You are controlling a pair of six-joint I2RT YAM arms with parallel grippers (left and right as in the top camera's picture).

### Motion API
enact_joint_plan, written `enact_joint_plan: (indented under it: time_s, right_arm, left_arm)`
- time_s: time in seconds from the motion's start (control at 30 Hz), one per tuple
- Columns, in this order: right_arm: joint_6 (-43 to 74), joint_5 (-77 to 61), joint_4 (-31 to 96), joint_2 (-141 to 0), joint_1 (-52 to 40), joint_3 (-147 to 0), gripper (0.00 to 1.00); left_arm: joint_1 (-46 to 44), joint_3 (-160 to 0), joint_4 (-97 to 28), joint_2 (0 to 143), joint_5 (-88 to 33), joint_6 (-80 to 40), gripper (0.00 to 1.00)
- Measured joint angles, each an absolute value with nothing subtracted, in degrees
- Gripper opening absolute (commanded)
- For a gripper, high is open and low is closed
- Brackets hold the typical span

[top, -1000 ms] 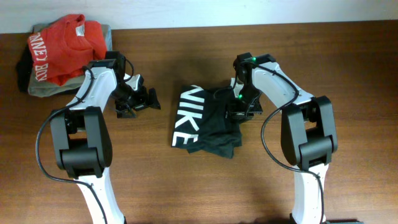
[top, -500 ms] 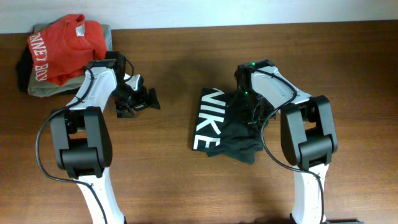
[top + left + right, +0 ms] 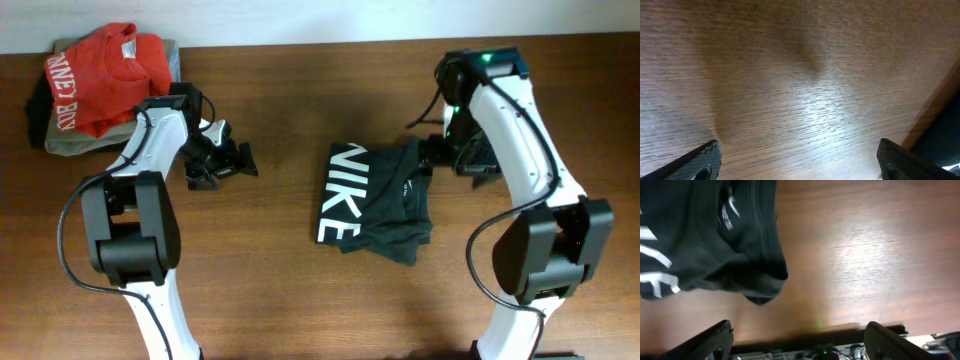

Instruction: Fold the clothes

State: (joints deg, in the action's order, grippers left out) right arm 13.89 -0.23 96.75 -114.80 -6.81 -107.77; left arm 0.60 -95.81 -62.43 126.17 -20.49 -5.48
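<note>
Brown wooden tabletop (image 3: 300, 290) carries the black T-shirt (image 3: 385, 205), bunched right of centre, with white NIKE lettering on its left part. The right hand (image 3: 447, 156) sits just beside the shirt's upper right edge, fingers spread, gripping nothing. The left hand (image 3: 222, 160), at centre-left, is likewise spread above the wood. A red T-shirt (image 3: 95, 75) lies at upper left.

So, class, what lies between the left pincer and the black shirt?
Only bare wooden table. The overhead view shows nothing on the stretch from the left pincer to the black shirt.
</note>
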Motion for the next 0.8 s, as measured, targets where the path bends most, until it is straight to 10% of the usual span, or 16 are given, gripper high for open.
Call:
enact_joint_plan:
  time_s: [0.53, 0.8]
  right_arm:
    - [15.94, -15.64, 64.62, -98.3, -8.29, -65.28, 0.79]
    - [19.84, -16.08, 56.99, -98.3, -8.29, -61.19, 0.04]
  left_arm:
    - [0.38, -95.81, -62.52, 126.17, -20.47, -5.48, 0.99]
    - [0.38, -95.81, -62.52, 126.17, -20.47, -5.48, 0.99]
